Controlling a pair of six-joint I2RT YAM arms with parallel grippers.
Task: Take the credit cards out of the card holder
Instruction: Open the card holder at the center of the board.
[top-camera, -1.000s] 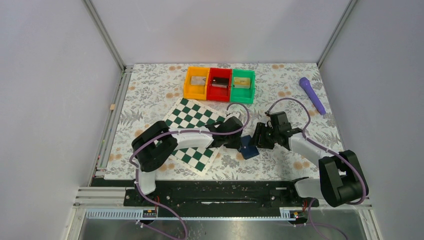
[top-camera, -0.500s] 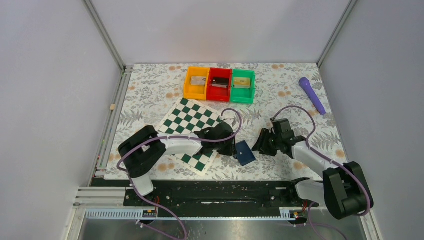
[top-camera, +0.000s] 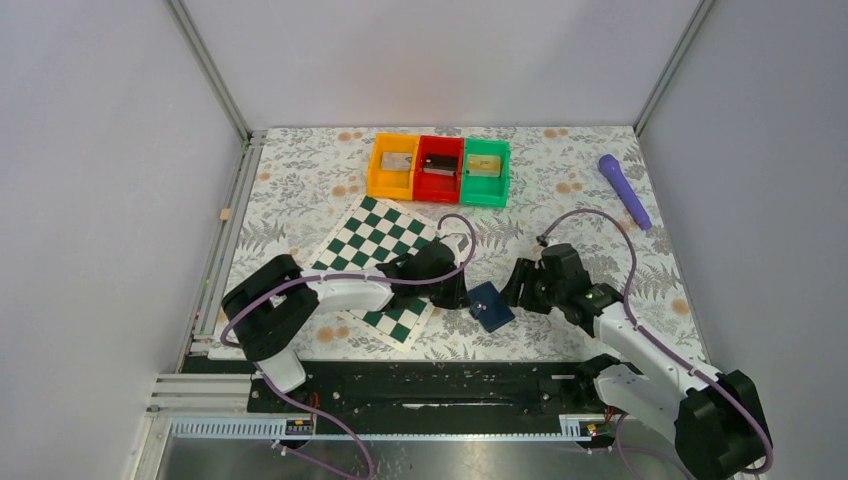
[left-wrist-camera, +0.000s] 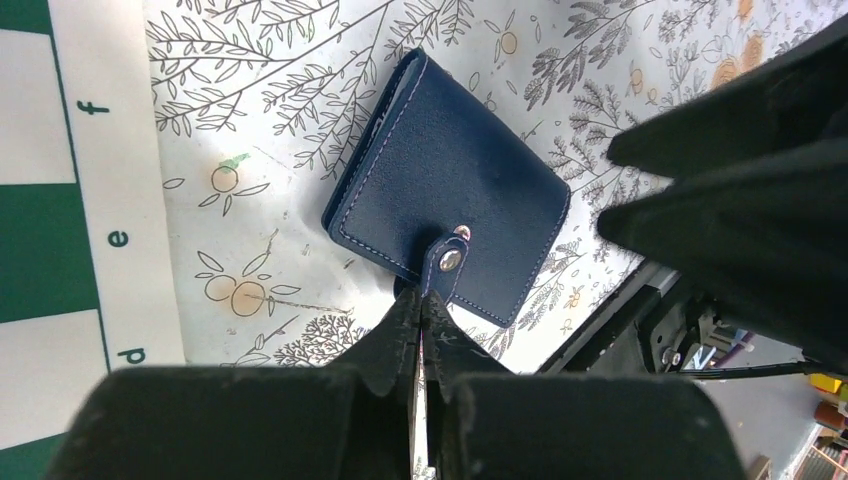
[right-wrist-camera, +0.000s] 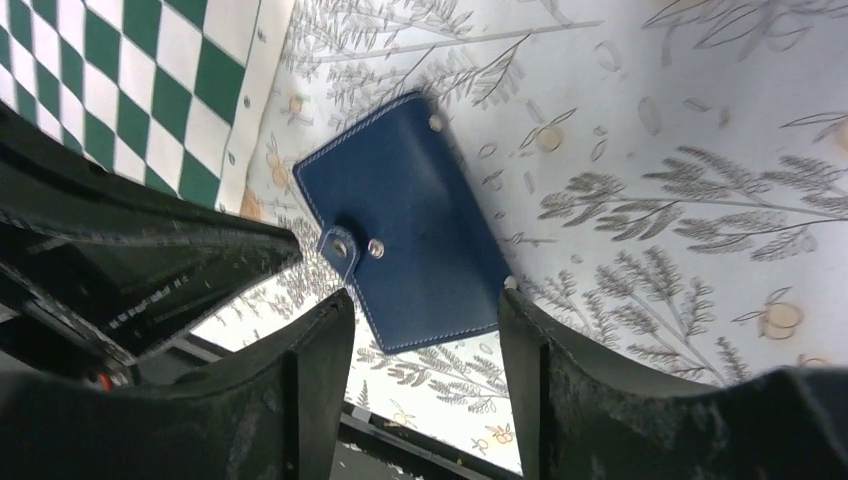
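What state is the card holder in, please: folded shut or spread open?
Folded shut: the card holder shows only its outer cover, though its snap strap looks unfastened.

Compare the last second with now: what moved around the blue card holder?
The card holder slid slightly toward the near edge and lies flat, closed. The left claw, shut, followed it nearer, tips by the strap. The right claw, open, drew nearer too, its arm swinging out right. The bins, chessboard and purple stick stayed put.
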